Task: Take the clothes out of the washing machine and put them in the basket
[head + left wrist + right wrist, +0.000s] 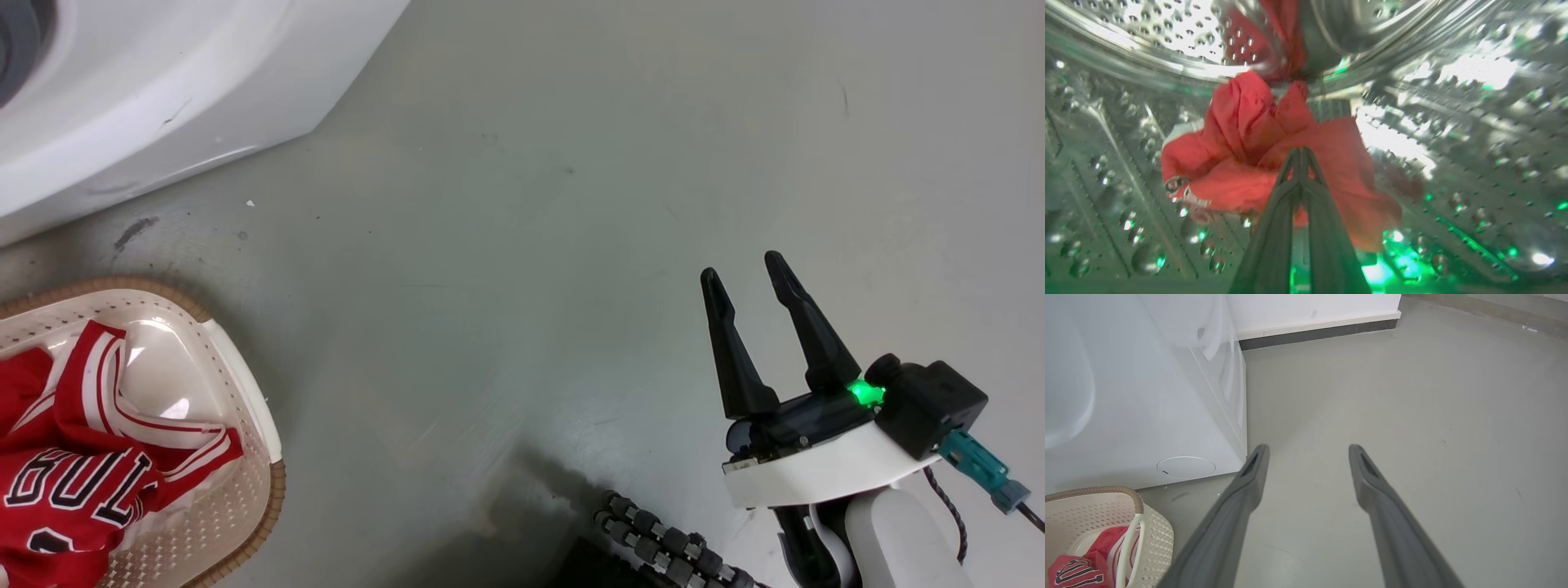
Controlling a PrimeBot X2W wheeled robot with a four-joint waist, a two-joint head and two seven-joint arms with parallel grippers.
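Item: my left gripper (pixel 1300 152), clenched on the red garment (pixel 1241 134) inside the washing machine drum (pixel 1453 122). My right gripper (pixel 740 265): spread, basket (pixel 245 384) well left.

Black-fingered pincer (pixel 740 265) on white wrist (pixel 816 474) (green light (pixel 865 394) glowing).

The red jersey (pixel 73 482), with white-and-black trim and lettering, lies crumpled in the cream, brown-rimmed basket (pixel 245 392). The basket stands on the floor (pixel 571 204) near the front bottom edge of the white washing machine (pixel 163 90). A red garment (pixel 1241 134) hangs bunched inside the perforated steel drum (pixel 1453 134), pinched by the closed left pincer (pixel 1300 153).
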